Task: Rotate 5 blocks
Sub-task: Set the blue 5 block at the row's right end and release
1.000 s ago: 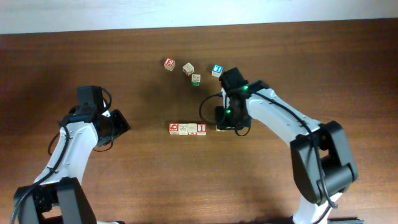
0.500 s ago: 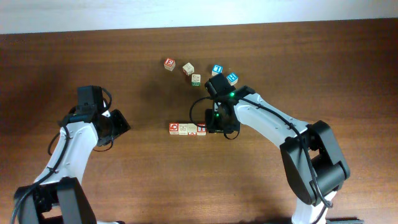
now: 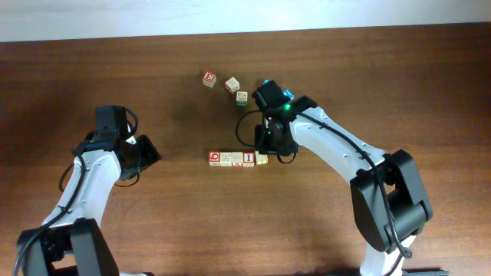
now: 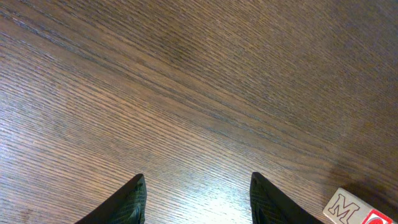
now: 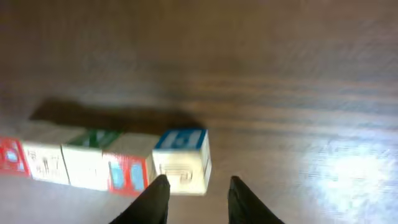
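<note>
though table (image 3: pixel 192 222) is dark woodgrain, blocks (image 3: pixel 231 159) are pale square cubes.

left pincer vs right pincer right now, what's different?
Position: the left pincer sits well left of the row of blocks; the right pincer is at its right end. Ahead: the left pincer has only table wood between its tips; the right pincer has the blue-topped block at its tips. Shared: both open, neither gripping anything.
</note>
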Action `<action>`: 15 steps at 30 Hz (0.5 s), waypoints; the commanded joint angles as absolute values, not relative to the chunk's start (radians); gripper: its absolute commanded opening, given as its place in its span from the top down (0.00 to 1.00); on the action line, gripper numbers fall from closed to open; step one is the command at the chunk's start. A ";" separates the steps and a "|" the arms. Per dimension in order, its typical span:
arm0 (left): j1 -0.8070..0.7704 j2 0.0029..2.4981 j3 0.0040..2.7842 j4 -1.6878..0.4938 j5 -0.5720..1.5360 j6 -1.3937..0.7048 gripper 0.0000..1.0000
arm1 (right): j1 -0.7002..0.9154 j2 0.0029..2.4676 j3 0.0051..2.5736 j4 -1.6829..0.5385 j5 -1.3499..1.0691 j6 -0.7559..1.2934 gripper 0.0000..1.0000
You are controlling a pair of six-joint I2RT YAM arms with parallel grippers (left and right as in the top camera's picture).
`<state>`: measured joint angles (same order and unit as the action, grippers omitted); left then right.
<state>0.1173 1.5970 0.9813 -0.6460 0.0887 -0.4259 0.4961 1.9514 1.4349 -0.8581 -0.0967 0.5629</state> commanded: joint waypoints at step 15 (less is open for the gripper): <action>0.120 1.603 0.975 -0.647 0.081 -0.409 0.49 | 0.491 2.005 1.428 -0.831 -0.074 0.586 0.78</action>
<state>0.1173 1.5970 0.9813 -0.6460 0.0887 -0.4259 0.4961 1.9987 1.4342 -0.8196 -0.0616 0.5785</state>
